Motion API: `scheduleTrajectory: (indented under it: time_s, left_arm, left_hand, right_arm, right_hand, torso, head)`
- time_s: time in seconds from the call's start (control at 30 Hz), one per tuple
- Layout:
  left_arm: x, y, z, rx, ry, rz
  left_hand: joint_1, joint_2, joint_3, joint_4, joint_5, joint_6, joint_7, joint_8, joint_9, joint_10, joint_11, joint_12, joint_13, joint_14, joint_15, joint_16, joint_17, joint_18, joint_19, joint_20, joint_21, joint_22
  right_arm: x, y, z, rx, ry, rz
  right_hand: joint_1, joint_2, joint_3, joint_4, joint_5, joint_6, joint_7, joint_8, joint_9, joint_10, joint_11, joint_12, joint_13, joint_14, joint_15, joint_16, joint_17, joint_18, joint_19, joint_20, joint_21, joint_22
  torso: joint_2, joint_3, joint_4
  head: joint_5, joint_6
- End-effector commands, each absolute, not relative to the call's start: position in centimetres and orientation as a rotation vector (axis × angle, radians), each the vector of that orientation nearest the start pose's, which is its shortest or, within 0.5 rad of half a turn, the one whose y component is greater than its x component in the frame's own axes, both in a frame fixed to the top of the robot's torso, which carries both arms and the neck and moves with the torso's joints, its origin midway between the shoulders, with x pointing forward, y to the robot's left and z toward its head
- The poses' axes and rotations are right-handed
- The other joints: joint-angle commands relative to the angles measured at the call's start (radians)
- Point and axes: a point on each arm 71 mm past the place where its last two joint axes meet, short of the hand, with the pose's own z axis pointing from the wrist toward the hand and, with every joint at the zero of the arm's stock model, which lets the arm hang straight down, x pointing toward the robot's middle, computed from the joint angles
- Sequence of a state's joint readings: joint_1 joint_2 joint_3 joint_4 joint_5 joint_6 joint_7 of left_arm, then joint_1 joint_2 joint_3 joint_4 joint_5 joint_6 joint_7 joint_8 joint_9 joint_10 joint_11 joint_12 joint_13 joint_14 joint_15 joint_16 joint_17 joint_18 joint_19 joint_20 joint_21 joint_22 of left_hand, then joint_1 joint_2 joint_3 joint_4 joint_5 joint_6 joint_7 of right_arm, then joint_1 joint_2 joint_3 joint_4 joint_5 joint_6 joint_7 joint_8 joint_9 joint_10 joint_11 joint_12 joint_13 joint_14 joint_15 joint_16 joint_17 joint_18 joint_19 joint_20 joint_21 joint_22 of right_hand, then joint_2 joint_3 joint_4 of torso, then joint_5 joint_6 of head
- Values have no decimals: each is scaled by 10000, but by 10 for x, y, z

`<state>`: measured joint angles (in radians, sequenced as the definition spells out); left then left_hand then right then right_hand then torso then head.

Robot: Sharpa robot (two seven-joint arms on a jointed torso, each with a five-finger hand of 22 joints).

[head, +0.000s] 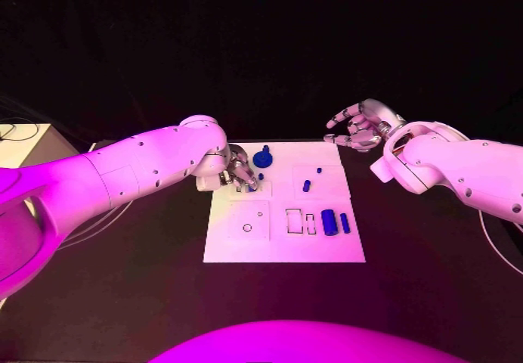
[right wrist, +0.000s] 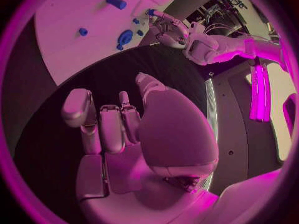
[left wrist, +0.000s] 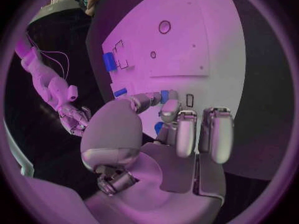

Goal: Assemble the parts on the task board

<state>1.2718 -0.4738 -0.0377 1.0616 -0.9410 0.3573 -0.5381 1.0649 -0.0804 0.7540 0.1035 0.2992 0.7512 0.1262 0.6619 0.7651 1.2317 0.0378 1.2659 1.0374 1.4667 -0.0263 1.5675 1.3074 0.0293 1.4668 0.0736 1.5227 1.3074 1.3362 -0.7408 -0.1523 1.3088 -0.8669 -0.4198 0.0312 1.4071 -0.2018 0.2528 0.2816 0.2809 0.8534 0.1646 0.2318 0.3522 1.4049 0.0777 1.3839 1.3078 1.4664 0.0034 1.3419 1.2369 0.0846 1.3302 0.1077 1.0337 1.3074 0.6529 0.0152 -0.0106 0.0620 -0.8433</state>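
Left hand (head: pixel 239 172) pinches a small blue part (left wrist: pixel 164 95) at the task board's (head: pixel 273 246) ten o'clock corner; right hand (head: pixel 360 127) hovers at one o'clock, fingers spread, holding nothing.

Dim magenta light; dark background; glare on arms; fisheye-bent wrist views.

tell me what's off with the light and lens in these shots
Head view: magenta light washes the left arm and task board, the black table swallowing shadows. Left wrist view: fisheye bends the board's edges round the left hand. Right wrist view: the same pink cast and curvature, right hand large in front.
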Motion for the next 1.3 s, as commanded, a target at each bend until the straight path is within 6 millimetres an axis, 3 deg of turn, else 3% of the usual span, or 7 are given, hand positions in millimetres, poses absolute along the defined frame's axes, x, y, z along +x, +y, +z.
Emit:
scheduleTrajectory:
  time_s: [0.03, 0.47, 0.77, 0.93, 1.2, 1.3]
  left_arm:
    - [548, 150, -222, -2013, 24963, -4305]
    - [549, 149, -209, -1917, 24955, -4672]
    - [554, 156, -194, -1296, 26237, -4841]
    - [562, 158, -185, -850, 27020, -4746]
    - [573, 157, -179, -410, 27931, -4341]
    - [578, 156, -176, -466, 28011, -4178]
  left_hand:
    - [171, 61, 1881, -1830, 46, 128, -62, 42, 7, 42, 8, 22, -1, 1041, 14, 33, 2634, -45, 398, 63, -28, 1649]
    - [198, 54, 1958, -1893, 91, 157, -97, 46, -31, 78, -16, 42, 25, 1041, -4, 33, 2634, -24, 342, 51, -70, 1568]
    - [188, 70, 2091, -1945, 243, 215, -133, -11, -151, -11, -48, -26, -66, 1041, -38, 33, 2634, -8, 297, 21, -98, 1513]
    - [18, 44, 2160, -2060, 833, 337, -166, -39, -231, -126, -72, -55, -98, 1041, -67, 33, 2634, 7, 249, -28, -121, 1466]
    - [-167, 86, 2190, -2107, 1143, 395, -192, -1, -169, -230, -92, -110, -161, 1041, -85, 33, 2634, 19, 209, -54, -141, 1429]
    - [-311, 130, 2266, -2151, 1267, 395, -197, 50, -77, -262, -97, -120, -172, 1041, -93, 33, 2634, 23, 197, -72, -145, 1420]
  right_arm:
    - [538, -221, -165, 3258, 16337, 8261]
    - [538, -222, -166, 3284, 16376, 8218]
    - [539, -222, -167, 3292, 16400, 8203]
    - [539, -221, -168, 3281, 16409, 8218]
    - [539, -217, -168, 3242, 16413, 8276]
    - [539, -214, -168, 3218, 16422, 8310]
  right_hand:
    - [-97, 8, 62, -9, -26, -76, 1, 41, 10, -40, 5, -46, 756, 172, -23, -33, 6, 184, 82, -9, -61, 180]
    - [-107, 1, 64, -10, -29, -92, 2, 41, 10, -41, 6, -47, 753, 173, -22, -44, 0, 184, 88, -10, -75, 174]
    - [-107, 1, 64, -10, -29, -92, 2, 41, 10, -41, 6, -47, 753, 173, -22, -44, 0, 184, 88, -10, -75, 174]
    - [-107, 1, 64, -10, -29, -92, 2, 41, 10, -41, 6, -47, 753, 173, -22, -44, 0, 184, 88, -10, -75, 174]
    - [-111, -2, 72, -14, -28, -104, 2, 44, 12, -46, 5, -52, 745, 174, -23, -54, -5, 187, 87, -11, -106, 160]
    - [-111, -2, 72, -14, -28, -104, 2, 44, 12, -46, 5, -52, 745, 174, -23, -54, -5, 187, 87, -11, -106, 160]
  torso:
    - [5, -4, -10]
    - [-4, 1, 1]
    - [-10, 4, -14]
    - [8, -4, -31]
    - [33, 4, -80]
    - [54, 12, -135]
  head:
    - [6, 4]
    - [-5, 43]
    - [-17, 80]
    - [19, 91]
    - [44, 132]
    - [112, 143]
